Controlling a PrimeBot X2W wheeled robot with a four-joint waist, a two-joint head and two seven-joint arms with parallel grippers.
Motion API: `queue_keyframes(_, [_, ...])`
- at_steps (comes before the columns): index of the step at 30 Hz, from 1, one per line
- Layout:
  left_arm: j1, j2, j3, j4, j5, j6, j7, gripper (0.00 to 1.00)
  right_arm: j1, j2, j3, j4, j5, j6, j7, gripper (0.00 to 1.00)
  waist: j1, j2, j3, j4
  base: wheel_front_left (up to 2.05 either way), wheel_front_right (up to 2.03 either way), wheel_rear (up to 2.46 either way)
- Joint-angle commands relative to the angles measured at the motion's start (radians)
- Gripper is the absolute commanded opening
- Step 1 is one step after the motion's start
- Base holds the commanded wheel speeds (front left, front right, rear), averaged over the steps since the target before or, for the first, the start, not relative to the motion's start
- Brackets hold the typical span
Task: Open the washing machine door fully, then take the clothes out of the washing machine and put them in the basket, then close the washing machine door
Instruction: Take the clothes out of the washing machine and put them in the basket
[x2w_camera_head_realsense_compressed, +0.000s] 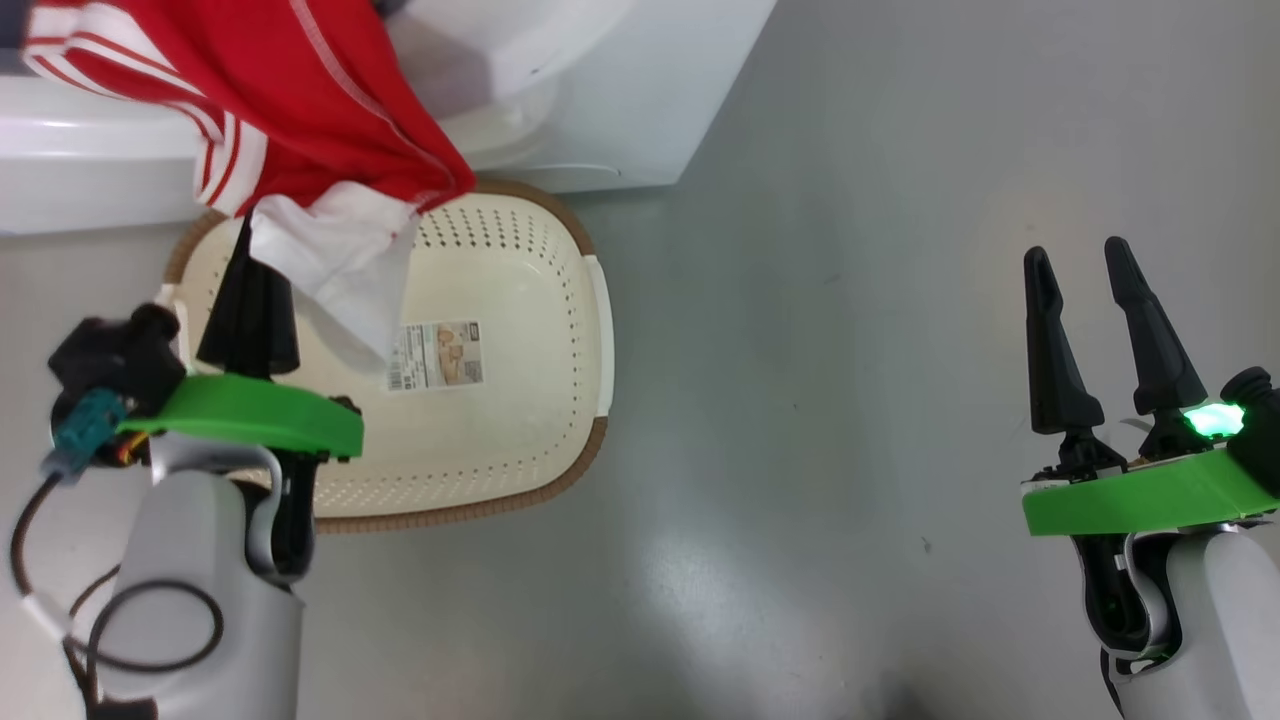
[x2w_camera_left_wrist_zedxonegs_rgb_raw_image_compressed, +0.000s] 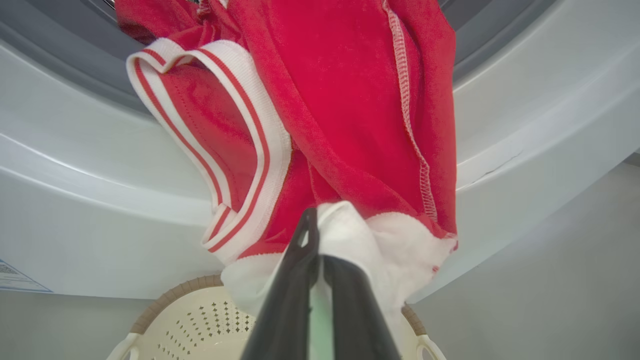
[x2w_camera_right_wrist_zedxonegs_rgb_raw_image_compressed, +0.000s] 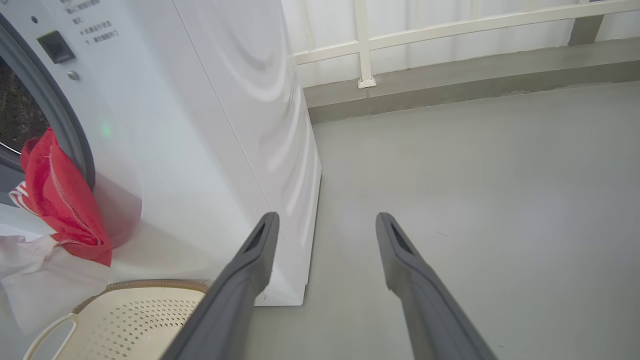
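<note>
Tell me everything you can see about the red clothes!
The red garment looks like soft, fuzzy fabric with white stitched seams and a white cuff bearing thin red stripes. It hangs crumpled out of the mouth of the washing machine, draped over its white front. A white cloth bunches at its lower end, where the left claw is shut on that cloth. Both dangle above the basket; whether they touch it is unclear.

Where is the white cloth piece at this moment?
In the head view's upper left, the white cloth hangs below the red garment, pinched by the left gripper, above the basket.
</note>
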Motion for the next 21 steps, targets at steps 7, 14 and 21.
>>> queue_keyframes(7, [-0.112, 0.047, 0.030, 0.157, 0.059, -0.006, -0.004, 0.04, -0.019, 0.004, 0.026, -0.028, 0.006, 0.007, -0.006, 1.00, 0.0000, -0.0001, 0.059, -0.032, 0.00, 0.00, 0.00])
queue_keyframes(14, [-0.188, 0.068, 0.025, 0.242, 0.089, -0.006, -0.004, 0.18, -0.029, 0.011, 0.034, -0.029, 0.008, 0.007, -0.006, 1.00, 0.0000, -0.0001, 0.077, -0.048, 0.00, 0.00, 0.00])
queue_keyframes(21, [-0.201, 0.065, 0.026, 0.259, 0.088, -0.006, -0.004, 1.00, -0.026, 0.013, 0.032, -0.024, 0.005, 0.007, -0.006, 1.00, 0.0000, -0.0001, 0.068, -0.045, 0.00, 0.00, 0.00])
